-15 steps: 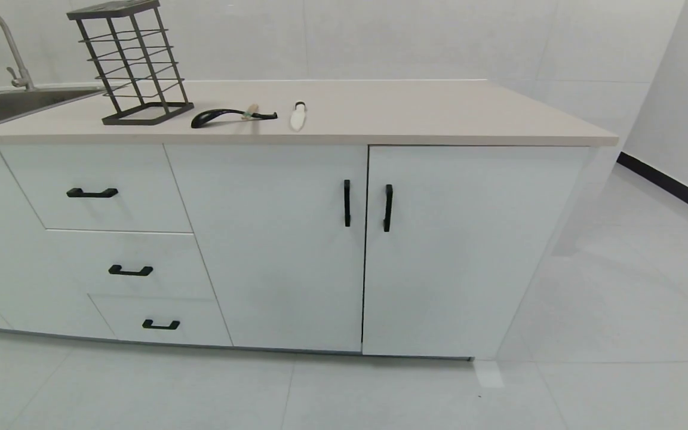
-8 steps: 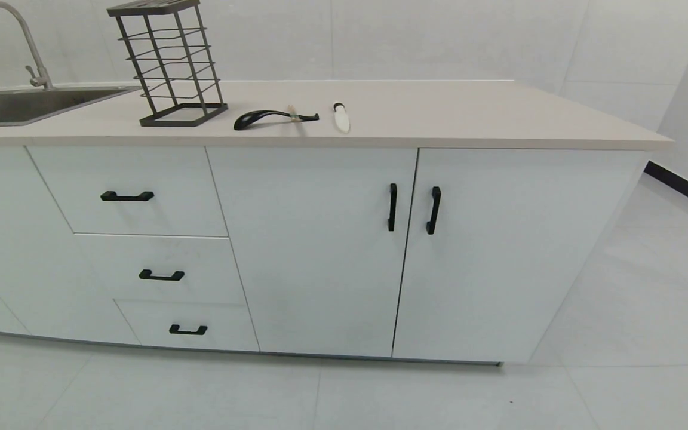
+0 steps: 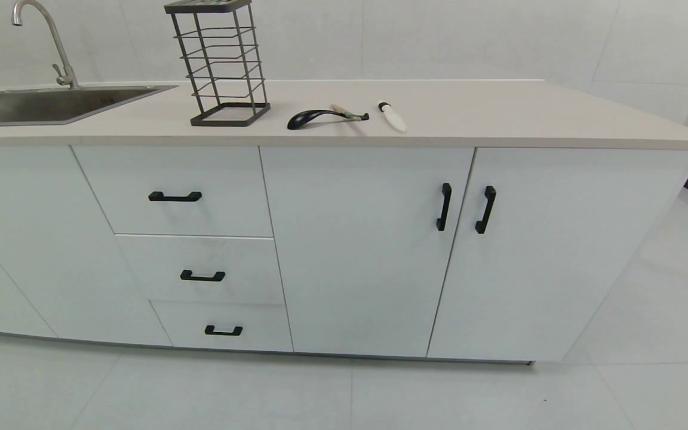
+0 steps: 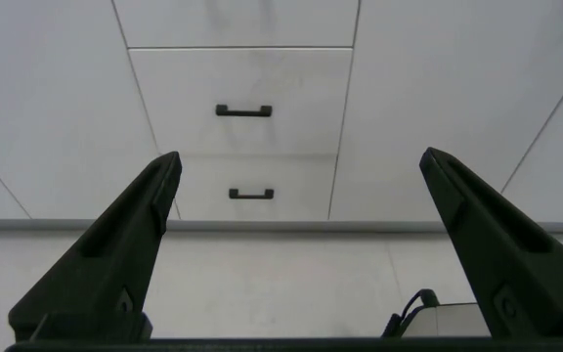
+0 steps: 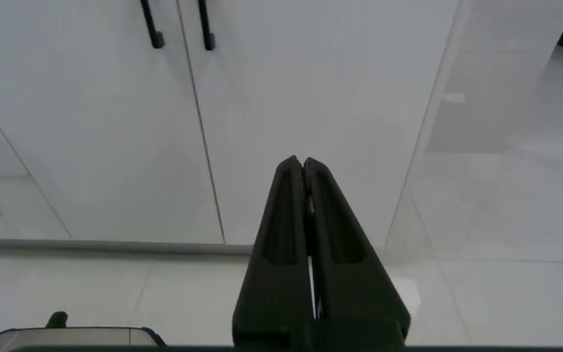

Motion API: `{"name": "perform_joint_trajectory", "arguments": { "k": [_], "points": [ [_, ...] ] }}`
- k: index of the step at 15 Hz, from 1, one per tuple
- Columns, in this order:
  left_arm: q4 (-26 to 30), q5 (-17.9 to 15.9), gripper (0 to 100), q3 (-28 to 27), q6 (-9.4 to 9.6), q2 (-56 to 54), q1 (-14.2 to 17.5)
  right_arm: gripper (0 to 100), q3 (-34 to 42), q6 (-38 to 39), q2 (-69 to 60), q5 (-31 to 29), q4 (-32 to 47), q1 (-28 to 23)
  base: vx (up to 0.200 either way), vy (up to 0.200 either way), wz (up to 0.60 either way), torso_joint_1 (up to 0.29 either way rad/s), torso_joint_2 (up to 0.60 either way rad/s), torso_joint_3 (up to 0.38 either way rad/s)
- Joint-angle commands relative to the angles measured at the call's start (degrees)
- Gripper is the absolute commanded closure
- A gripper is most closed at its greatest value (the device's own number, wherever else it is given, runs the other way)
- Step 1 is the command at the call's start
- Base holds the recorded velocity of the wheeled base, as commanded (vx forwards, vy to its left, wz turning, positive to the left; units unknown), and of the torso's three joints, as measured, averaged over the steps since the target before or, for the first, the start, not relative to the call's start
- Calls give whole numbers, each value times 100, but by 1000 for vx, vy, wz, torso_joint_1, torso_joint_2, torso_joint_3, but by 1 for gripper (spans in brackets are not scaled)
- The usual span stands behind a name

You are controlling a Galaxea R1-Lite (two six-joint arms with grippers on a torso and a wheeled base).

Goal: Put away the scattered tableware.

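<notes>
Well, my left pincer (image 4: 301,161) hangs low with its fingers (image 4: 125,244) spread wide apart and nothing between them, facing the two lower drawers (image 4: 243,83) of the white cabinet. High above it and farther back runs the countertop (image 3: 499,113), with the sink (image 3: 51,104) at its left end. Next along, above the drawers my left pincer faces, stands the dark wire rack (image 3: 221,60), upright. The scattered tableware lies just right of the rack, well above both pincers: first a black spoon (image 3: 311,118), then a pale stick (image 3: 343,111) lying across the spoon's handle, then a white piece (image 3: 394,119) with a dark end, a little apart from the other two. My right pincer (image 5: 304,166) is pressed together on nothing, low before the pair of cabinet doors (image 5: 291,78), with their black handles up beyond it.
</notes>
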Motion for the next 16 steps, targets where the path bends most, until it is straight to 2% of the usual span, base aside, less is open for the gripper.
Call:
{"name": "perform_joint_trajectory", "arguments": {
  "k": [1, 3, 9, 12, 15, 16],
  "points": [
    [0, -2, 0, 0, 8, 0, 1, 100, 1, -7, 10, 4, 2, 1, 0, 200, 0, 2, 2, 2],
    [0, -2, 0, 0, 8, 0, 1, 100, 1, -7, 10, 4, 2, 1, 0, 200, 0, 0, 5, 0],
    [0, -2, 0, 0, 8, 0, 1, 100, 1, -15, 10, 4, -7, 1, 200, 200, 0, 1, 2, 2],
    [0, 7, 0, 0, 8, 0, 1, 100, 1, -24, 10, -5, -7, 1, 0, 0, 0, 0, 0, 0],
    [0, 33, 0, 0, 17, 0, 1, 100, 1, -33, 10, -5, -7, 1, 0, -200, 600, 4, -1, 1],
    [0, 33, 0, 0, 17, 0, 1, 100, 1, -24, 1, -5, -7, 1, 0, -200, 0, 7, 2, -2]
  ]
}}
